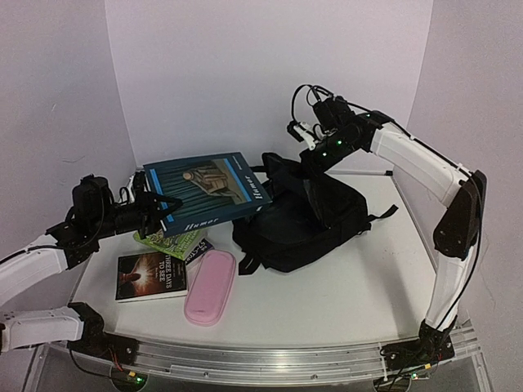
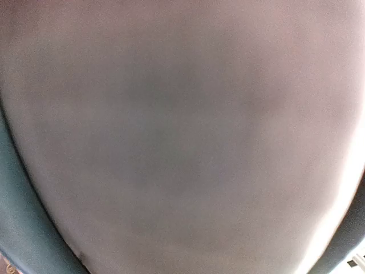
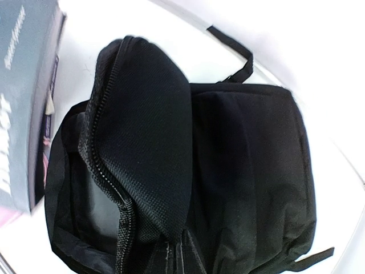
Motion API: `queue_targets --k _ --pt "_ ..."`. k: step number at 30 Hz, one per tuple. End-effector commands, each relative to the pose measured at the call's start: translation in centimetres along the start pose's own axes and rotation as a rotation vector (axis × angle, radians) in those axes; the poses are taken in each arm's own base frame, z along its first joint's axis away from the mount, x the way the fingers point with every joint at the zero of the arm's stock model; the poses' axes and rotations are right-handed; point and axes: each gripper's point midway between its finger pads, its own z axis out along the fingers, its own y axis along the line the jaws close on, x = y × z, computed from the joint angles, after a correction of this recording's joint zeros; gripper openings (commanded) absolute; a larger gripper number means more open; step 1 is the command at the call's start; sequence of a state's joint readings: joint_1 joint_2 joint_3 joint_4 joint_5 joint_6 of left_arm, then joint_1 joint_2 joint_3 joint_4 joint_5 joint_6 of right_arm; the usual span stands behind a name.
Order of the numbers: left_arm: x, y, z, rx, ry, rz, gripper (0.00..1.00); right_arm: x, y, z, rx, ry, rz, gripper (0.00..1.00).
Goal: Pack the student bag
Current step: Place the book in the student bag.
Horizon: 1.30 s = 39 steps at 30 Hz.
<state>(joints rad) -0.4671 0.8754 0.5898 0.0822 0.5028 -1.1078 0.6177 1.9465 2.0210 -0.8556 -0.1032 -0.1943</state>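
Observation:
The student bag (image 1: pixel 298 229), a large black fabric backpack, lies at the middle of the table with its zip open. My right gripper (image 1: pixel 314 169) is shut on the bag's top flap (image 3: pixel 148 131) and holds it lifted, so the dark inside (image 3: pixel 94 200) shows. My left gripper (image 1: pixel 160 214) is shut on the lower left edge of a big blue book (image 1: pixel 208 192) titled "Humor" and holds it in the air, just left of the bag's opening. In the left wrist view a blurred grey surface fills the picture and hides the fingers. The book's cover (image 3: pixel 25 103) stands at the left of the right wrist view.
Under the raised book lie a green book (image 1: pixel 167 240) and a dark book (image 1: pixel 151 275). A pink pencil case (image 1: pixel 210 287) lies to their right, near the bag's front. Black straps (image 1: pixel 382 215) trail off the bag's right side. White walls close the back and sides.

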Motion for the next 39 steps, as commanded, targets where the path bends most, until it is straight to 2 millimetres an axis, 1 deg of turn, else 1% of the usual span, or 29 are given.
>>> queue_targets --k 1,6,8,12,16,17,22,26,30,33,35,37,38,39 --pt "0.1 -1.6 1.5 0.112 0.033 0.005 0.06 -4.1 -0.8 -2.8 0.024 -0.14 0.023 0.0" --pt "0.2 0.3 3.5 0.092 0.06 -0.045 0.06 -4.7 -1.2 -3.2 0.034 -0.158 0.042 0.0" --pt "0.2 0.9 4.4 0.09 0.069 -0.057 0.06 -4.9 -1.0 -3.2 0.019 -0.162 0.054 0.0" --pt "0.2 1.4 6.2 0.101 0.095 -0.077 0.06 -5.1 -0.3 -3.3 -0.022 -0.171 0.074 0.0" --pt "0.5 1.7 8.3 0.1 0.116 -0.089 0.05 -5.3 0.7 -3.5 -0.084 -0.178 0.09 0.0" --pt "0.6 2.1 8.9 0.093 0.127 -0.096 0.05 -5.3 0.9 -3.5 -0.097 -0.179 0.099 0.0" --pt "0.6 1.7 11.2 0.13 0.147 -0.115 0.05 -5.5 2.0 -3.4 -0.15 -0.181 0.112 0.0" --pt "0.5 1.5 12.8 0.157 0.145 -0.137 0.04 -5.3 3.3 -3.2 -0.185 -0.172 0.103 0.0" --pt "0.1 2.2 14.6 0.161 0.115 -0.173 0.04 -5.4 5.0 -3.2 -0.221 -0.17 0.086 0.0" --pt "0.1 1.8 16.5 0.184 0.115 -0.186 0.04 -5.6 5.9 -3.5 -0.234 -0.176 0.074 0.0" --pt "0.1 1.7 18.3 0.196 0.116 -0.193 0.04 -5.8 6.2 -3.7 -0.239 -0.182 0.072 0.0" --pt "0.1 1.4 19.8 0.21 0.112 -0.21 0.04 -5.9 6.4 -3.8 -0.243 -0.183 0.074 0.0" --pt "0.2 1.6 20.5 0.21 0.109 -0.218 0.05 -5.9 6.4 -3.8 -0.244 -0.184 0.074 0.0" --pt "0.0 1.3 21.4 0.221 0.104 -0.225 0.05 -5.8 6.3 -3.8 -0.24 -0.182 0.074 0.0"
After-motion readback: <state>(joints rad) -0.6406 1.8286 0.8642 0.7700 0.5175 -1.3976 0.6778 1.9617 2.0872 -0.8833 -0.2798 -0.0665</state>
